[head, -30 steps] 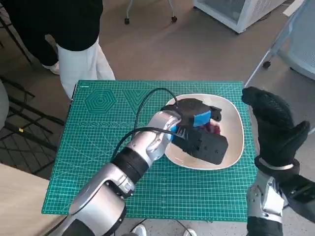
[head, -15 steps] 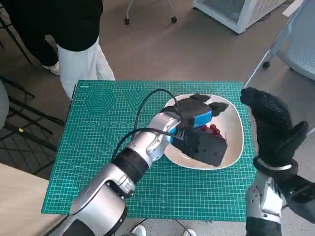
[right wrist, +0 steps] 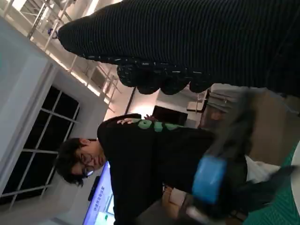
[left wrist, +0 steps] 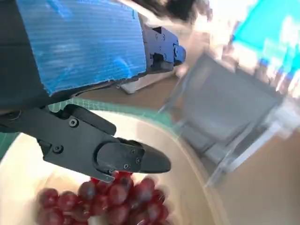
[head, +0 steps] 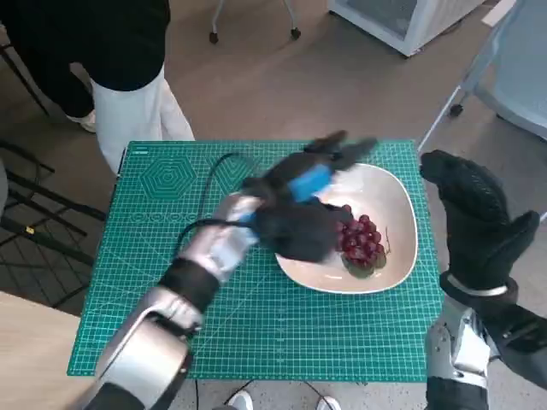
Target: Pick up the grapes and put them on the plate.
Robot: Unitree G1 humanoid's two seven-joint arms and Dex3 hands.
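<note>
Grapes lie on the plate; left wrist view shows the left hand spread, empty.

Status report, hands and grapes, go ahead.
Left hand open, above plate, holding nothing. Right hand open, raised beside the table, clear of it. Grapes on the plate. Nothing in the way.
</note>
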